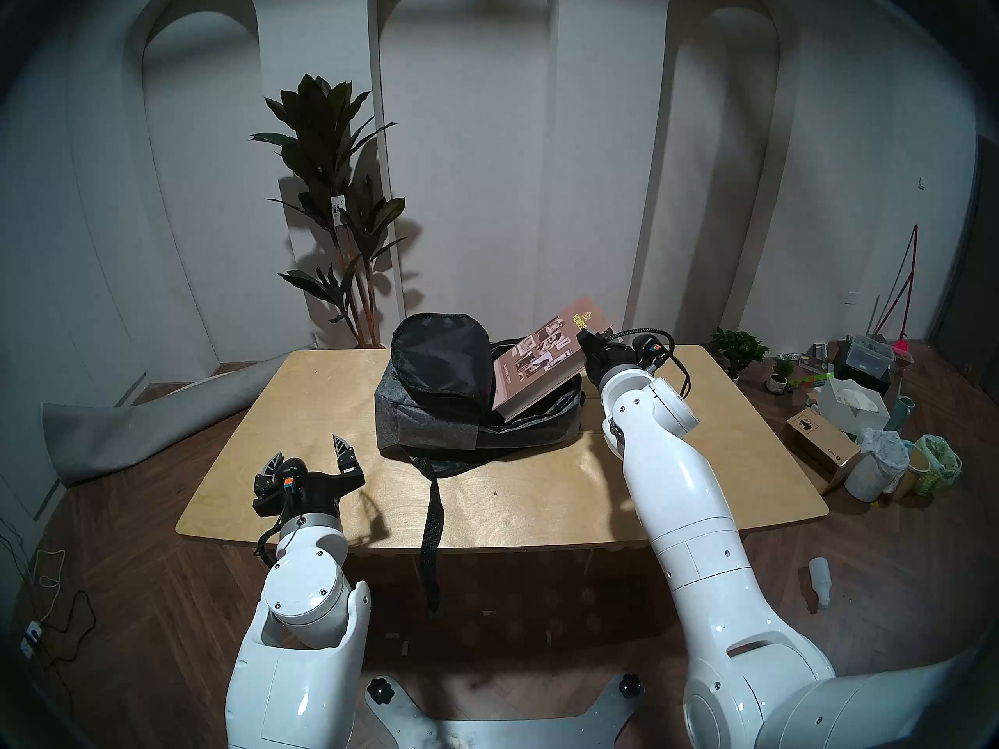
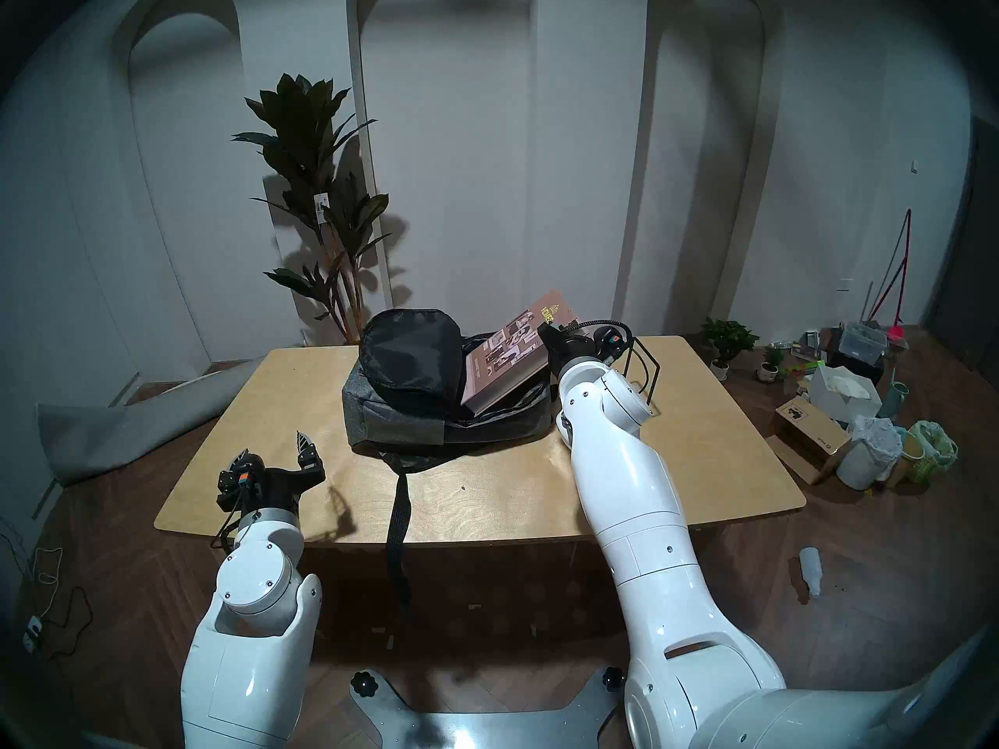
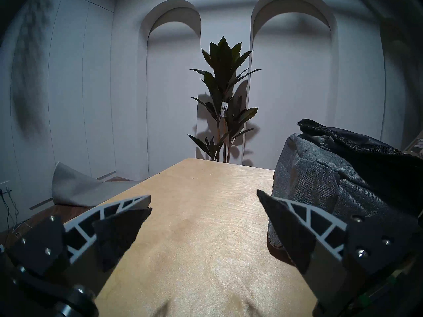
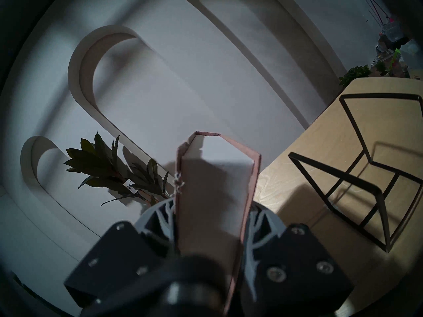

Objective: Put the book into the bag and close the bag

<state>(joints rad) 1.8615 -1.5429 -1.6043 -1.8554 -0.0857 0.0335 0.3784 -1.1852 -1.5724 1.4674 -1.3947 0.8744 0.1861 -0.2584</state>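
The dark grey bag (image 1: 432,418) (image 2: 400,413) lies on the wooden table (image 1: 540,488), its main flap with black lining (image 1: 440,353) folded up and open. The brown book (image 1: 546,361) (image 2: 511,353) with the gold title is tilted, its lower corner in the bag's opening. My right gripper (image 1: 586,340) (image 2: 548,332) is shut on the book's upper right edge; the right wrist view shows its pale page edges (image 4: 210,195) between the fingers. My left gripper (image 1: 311,453) (image 2: 273,448) (image 3: 203,209) is open and empty, low over the table, left of the bag (image 3: 320,183).
A black wire-frame stand (image 4: 354,172) (image 2: 640,369) sits on the table right of the bag, behind my right wrist. A black strap (image 1: 432,526) hangs over the table's front edge. A tall plant (image 1: 335,218) stands behind the table. Boxes and clutter (image 1: 854,423) lie on the floor at right.
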